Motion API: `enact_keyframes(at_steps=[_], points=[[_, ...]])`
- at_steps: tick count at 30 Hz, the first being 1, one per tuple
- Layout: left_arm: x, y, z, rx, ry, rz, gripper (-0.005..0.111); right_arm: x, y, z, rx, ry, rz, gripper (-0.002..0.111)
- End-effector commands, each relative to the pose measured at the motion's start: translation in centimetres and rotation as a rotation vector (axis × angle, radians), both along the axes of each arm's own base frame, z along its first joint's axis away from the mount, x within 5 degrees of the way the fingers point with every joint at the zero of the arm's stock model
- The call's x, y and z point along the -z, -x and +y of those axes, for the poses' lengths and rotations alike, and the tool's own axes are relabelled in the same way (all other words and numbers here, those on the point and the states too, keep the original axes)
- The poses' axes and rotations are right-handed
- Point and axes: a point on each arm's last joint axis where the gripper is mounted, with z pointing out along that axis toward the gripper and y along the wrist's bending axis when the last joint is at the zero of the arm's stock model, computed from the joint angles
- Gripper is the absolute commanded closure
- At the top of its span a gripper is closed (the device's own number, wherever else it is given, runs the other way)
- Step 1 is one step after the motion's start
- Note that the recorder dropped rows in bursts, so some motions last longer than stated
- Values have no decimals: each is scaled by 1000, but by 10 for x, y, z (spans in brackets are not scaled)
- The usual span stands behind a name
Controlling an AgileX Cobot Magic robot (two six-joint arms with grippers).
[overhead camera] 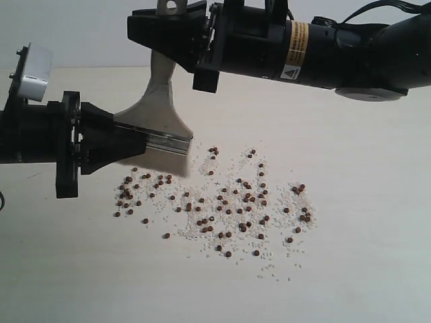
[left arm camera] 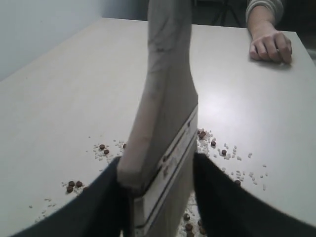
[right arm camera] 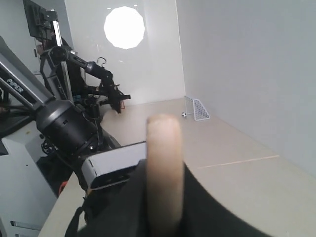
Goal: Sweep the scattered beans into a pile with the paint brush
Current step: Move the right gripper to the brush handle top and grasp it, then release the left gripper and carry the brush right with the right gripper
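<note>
The paint brush point(overhead camera: 160, 101) stands tilted, handle up, silver ferrule point(overhead camera: 167, 141) and pale bristles point(overhead camera: 160, 161) well above the table at the back left edge of the scatter. My left gripper point(overhead camera: 138, 145) is opening around the ferrule and wide wooden blade point(left arm camera: 165, 113). Up at the holed end of the handle point(right arm camera: 164, 163), my right gripper point(overhead camera: 176, 30) is shut. The beans point(overhead camera: 229, 202), small reddish-brown dots mixed with white grains, spread over the table right of the bristles. A few beans point(left arm camera: 74, 185) show beside the left fingers point(left arm camera: 106, 202).
The pale table point(overhead camera: 350, 168) carries the whole scatter; a separate bean cluster point(overhead camera: 300, 208) lies at the right. A person's hand point(left arm camera: 270, 45) rests on the table's far side. Another robot arm point(right arm camera: 64, 123) and a small toy goal net point(right arm camera: 197, 108) show in the right wrist view.
</note>
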Motion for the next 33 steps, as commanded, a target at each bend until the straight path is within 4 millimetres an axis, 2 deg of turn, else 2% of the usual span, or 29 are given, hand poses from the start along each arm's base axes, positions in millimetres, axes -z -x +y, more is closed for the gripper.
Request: enact_keyframes(at_steps=[1, 7, 12, 23, 25, 29, 33], points=[[-4, -1, 0, -18, 40, 27, 47, -1, -3, -1, 29, -7, 6, 108], [-4, -2, 0, -27, 48, 52, 45, -4, -6, -2, 57, -36, 23, 108], [-2, 1, 0, 0, 29, 65, 45, -1, -21, -9, 262, 92, 74, 108], [-2, 1, 0, -17, 42, 133, 46, -26, -25, -39, 403, 188, 91, 108], [-2, 1, 1, -25, 46, 161, 57, -31, -26, -44, 471, 225, 106, 108], [1, 2, 6, -10, 22, 179, 105, -44, -23, -55, 584, 251, 150, 108], [0, 4, 7, -16, 21, 240, 107, -48, -13, -64, 639, 190, 211, 108]])
